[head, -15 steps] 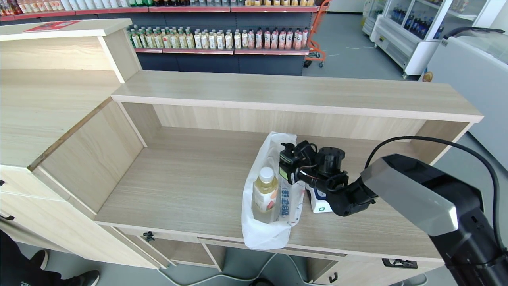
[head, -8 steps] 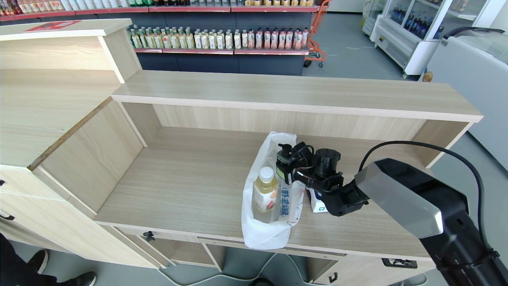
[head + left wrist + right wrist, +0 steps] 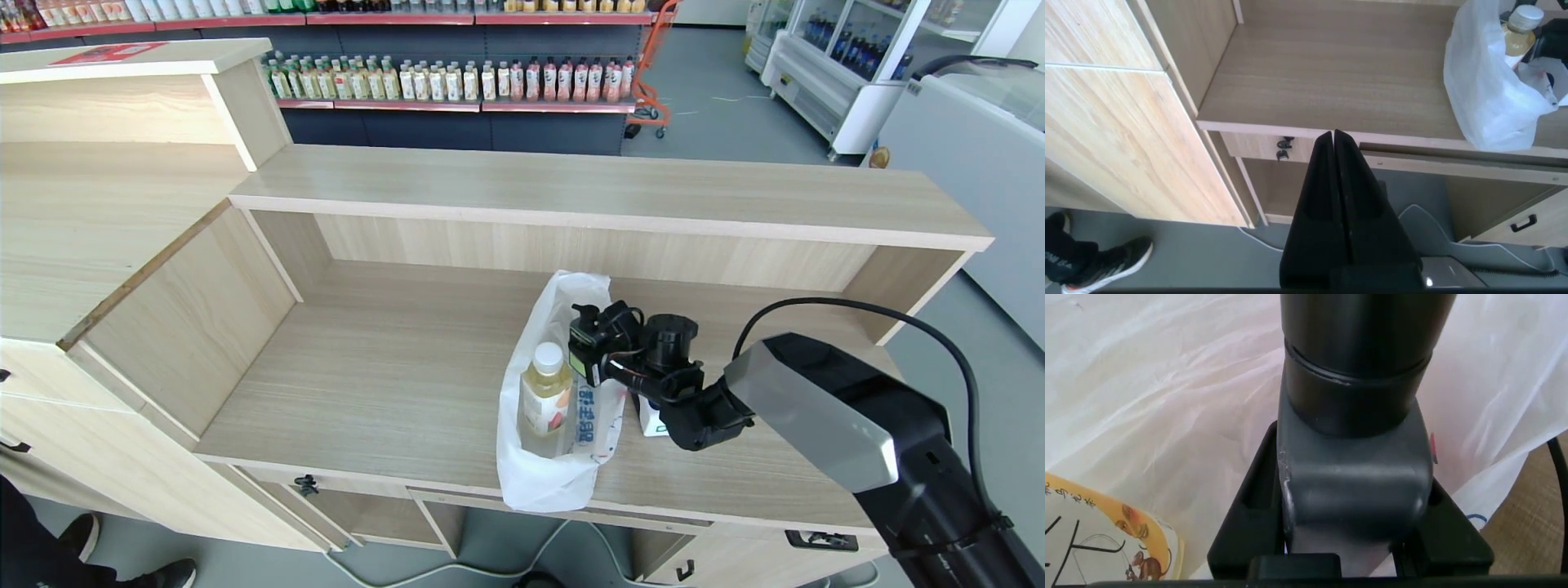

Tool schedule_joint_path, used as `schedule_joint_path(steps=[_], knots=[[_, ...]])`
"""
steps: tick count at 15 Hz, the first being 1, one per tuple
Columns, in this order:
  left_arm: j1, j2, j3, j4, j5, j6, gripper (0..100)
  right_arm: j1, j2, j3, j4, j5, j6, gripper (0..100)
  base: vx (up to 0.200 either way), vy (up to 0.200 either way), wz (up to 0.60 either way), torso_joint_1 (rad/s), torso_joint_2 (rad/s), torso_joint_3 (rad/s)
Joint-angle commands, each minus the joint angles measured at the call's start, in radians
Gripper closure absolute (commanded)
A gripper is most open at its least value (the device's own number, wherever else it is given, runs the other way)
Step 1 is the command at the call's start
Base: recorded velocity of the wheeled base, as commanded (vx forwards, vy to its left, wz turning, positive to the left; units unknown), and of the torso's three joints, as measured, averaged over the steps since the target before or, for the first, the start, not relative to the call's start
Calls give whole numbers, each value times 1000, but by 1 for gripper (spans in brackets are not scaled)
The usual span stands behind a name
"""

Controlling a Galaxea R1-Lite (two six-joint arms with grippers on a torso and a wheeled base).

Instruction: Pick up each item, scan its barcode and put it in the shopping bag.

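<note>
- Bottle [image 3: 545,400] of pale yellow drink with a white cap stands upright inside the shopping bag [image 3: 539,482]. The bag is white plastic with blue print and open at the top. It sits at the counter's [image 3: 392,367] front edge, right of the middle, and its bottom bulges over that edge.
- Just right of the bag, a small white box [image 3: 651,418] stands on the counter, partly hidden behind the right arm.
- At the bag's mouth, just right of the bottle's cap, is the right gripper [image 3: 586,351]. Its arm stretches in from the counter's front right corner. Its fingers are closed on something dark.
- Off the counter, before its front edge toward the left, hangs the left gripper [image 3: 1333,140], fingers pressed together on nothing.
</note>
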Motion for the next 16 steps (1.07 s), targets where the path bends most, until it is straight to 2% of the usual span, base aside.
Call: schedule_joint_path(steps=[1, 2, 3, 8, 12, 13, 16], knots=[[0, 0, 0, 0, 0, 0, 100, -1, 3, 0, -8, 1, -1, 100, 0, 0, 0, 0, 0, 0], [0, 0, 0, 0, 0, 0, 100, -1, 5, 3, -13, -1, -1, 100, 0, 0, 0, 0, 0, 0], [0, 0, 0, 0, 0, 0, 100, -1, 6, 4, -13, -1, -1, 0, 0, 0, 0, 0, 0, 0], [0, 1, 0, 0, 0, 0, 100, -1, -60, 30, -20, -1, 12, 0, 0, 0, 0, 0, 0, 0], [0, 0, 0, 0, 0, 0, 100, -4, -261, 176, -25, -1, 93, 0, 0, 0, 0, 0, 0, 0], [0, 0, 0, 0, 0, 0, 100, -14, -336, 248, -25, -1, 124, 0, 0, 0, 0, 0, 0, 0], [0, 1, 0, 0, 0, 0, 100, -67, -667, 590, -16, -2, 193, 0, 0, 0, 0, 0, 0, 0]])
